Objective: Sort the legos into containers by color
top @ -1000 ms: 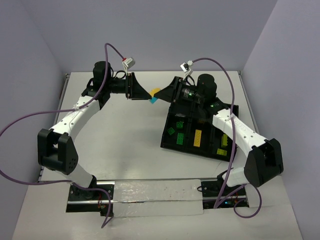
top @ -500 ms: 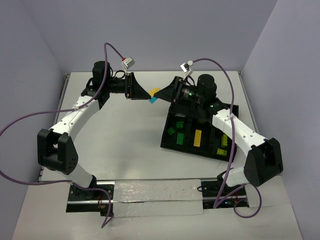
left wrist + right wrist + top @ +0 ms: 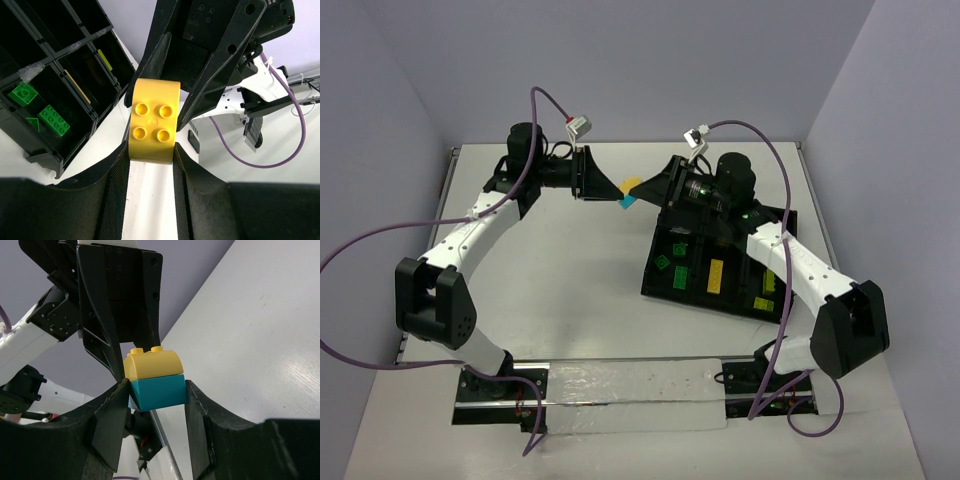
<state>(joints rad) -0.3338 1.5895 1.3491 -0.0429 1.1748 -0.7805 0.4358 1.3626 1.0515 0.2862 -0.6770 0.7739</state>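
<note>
A yellow brick (image 3: 631, 185) sits stacked on a light blue brick (image 3: 626, 200), held in the air above the table's far middle, between both grippers. My left gripper (image 3: 150, 152) is shut on the yellow brick (image 3: 153, 121), studs facing its camera. My right gripper (image 3: 156, 387) is shut on the light blue brick (image 3: 159, 391), with the yellow brick (image 3: 152, 364) on top of it. The black tray (image 3: 650, 285) lies at the right. Its compartments hold green legos (image 3: 664, 264), a yellow lego (image 3: 716, 274) and a lime lego (image 3: 763, 303).
In the left wrist view the tray wall (image 3: 55, 60) is at upper left, with green legos (image 3: 55, 120) inside. Purple cables loop over both arms. A pale strip (image 3: 630, 395) lies along the table's near edge.
</note>
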